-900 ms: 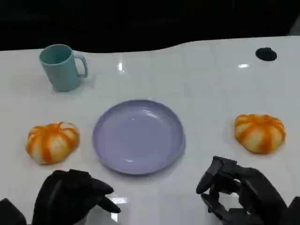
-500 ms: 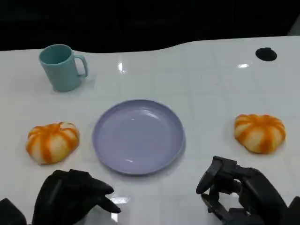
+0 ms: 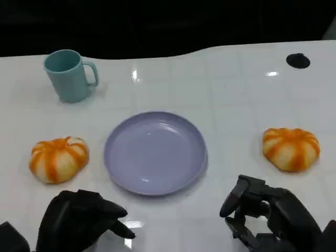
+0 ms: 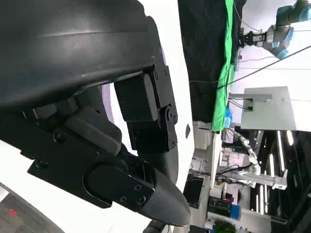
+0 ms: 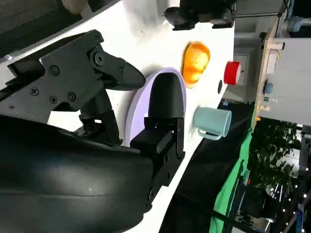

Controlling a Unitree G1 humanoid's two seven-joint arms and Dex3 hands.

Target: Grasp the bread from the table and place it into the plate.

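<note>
Two orange-and-white striped breads lie on the white table either side of the lavender plate [image 3: 155,152]: one bread [image 3: 58,159] to its left, the other bread [image 3: 291,148] to its right. My left hand [image 3: 81,220] hovers near the front edge, just in front of the left bread, holding nothing. My right hand [image 3: 268,218] is low at the front right, fingers nearly closed and empty, nearer to me than the right bread. The right wrist view has my right hand [image 5: 97,111] up close, with the plate [image 5: 140,106], the left bread [image 5: 194,62] and my left hand [image 5: 199,10] beyond it.
A teal mug [image 3: 68,75] stands at the back left, also seen as the mug [image 5: 214,122] in the right wrist view. A black round mark [image 3: 297,60] sits at the back right. A red button [image 5: 233,73] shows off the table. My left hand [image 4: 112,121] looms large in its wrist view.
</note>
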